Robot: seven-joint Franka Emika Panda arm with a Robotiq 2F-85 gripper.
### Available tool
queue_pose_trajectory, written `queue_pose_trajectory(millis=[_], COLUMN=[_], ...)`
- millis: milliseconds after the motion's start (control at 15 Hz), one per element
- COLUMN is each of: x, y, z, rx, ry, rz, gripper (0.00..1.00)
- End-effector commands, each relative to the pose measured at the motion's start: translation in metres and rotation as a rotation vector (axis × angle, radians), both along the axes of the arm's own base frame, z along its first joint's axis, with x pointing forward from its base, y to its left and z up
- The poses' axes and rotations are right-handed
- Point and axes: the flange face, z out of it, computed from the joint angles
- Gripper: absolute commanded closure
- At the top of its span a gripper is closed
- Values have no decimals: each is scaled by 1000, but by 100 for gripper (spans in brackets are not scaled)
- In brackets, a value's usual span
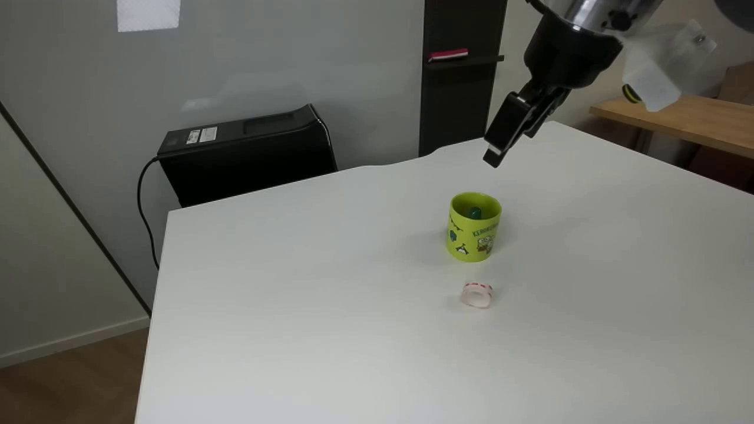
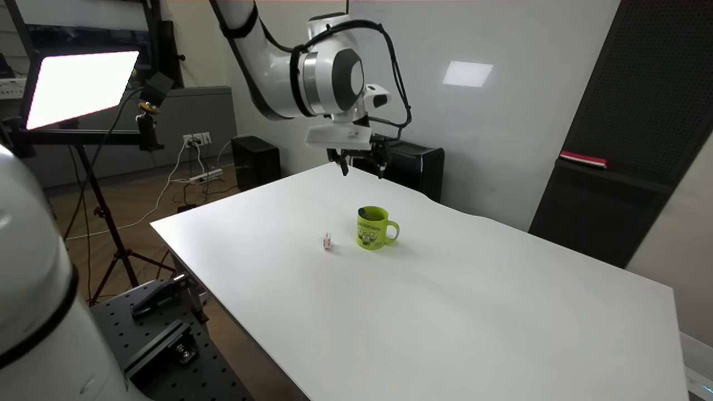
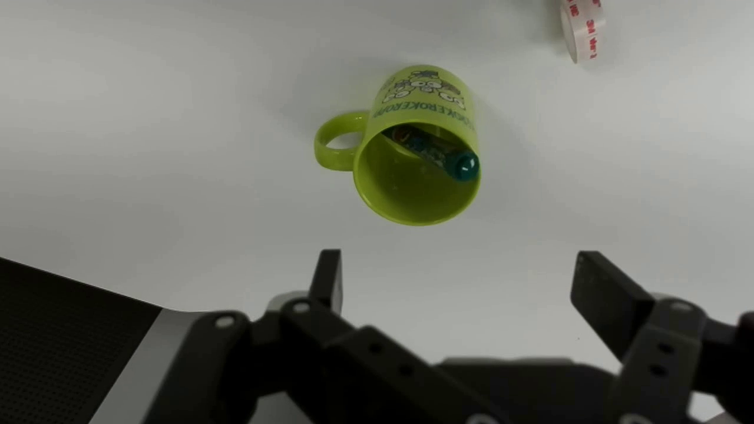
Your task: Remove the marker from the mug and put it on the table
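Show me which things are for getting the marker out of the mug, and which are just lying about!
For the job:
marker
green mug
white table
end effector

Just lying about:
tape roll
red-and-white thing
black box

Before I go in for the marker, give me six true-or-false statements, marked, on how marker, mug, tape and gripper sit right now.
1. The marker is inside the mug. True.
2. The mug lies on its side. False: it stands upright on the white table.
3. The marker stands straight up. False: it leans away from the handle.
4. A roll of tape sits on the white table, apart from the mug. True.
5. The gripper is holding nothing. True.
6. Its jaws are shut. False: they stand open.
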Motion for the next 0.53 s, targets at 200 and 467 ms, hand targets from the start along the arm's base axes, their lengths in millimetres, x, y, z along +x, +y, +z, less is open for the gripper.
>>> queue_pose_trajectory(millis=[200, 467], x=[0, 1], y=[2, 1], z=[-3, -3], rx=[2, 2], ry=[5, 4], rz=[-7, -9], gripper=[0, 0])
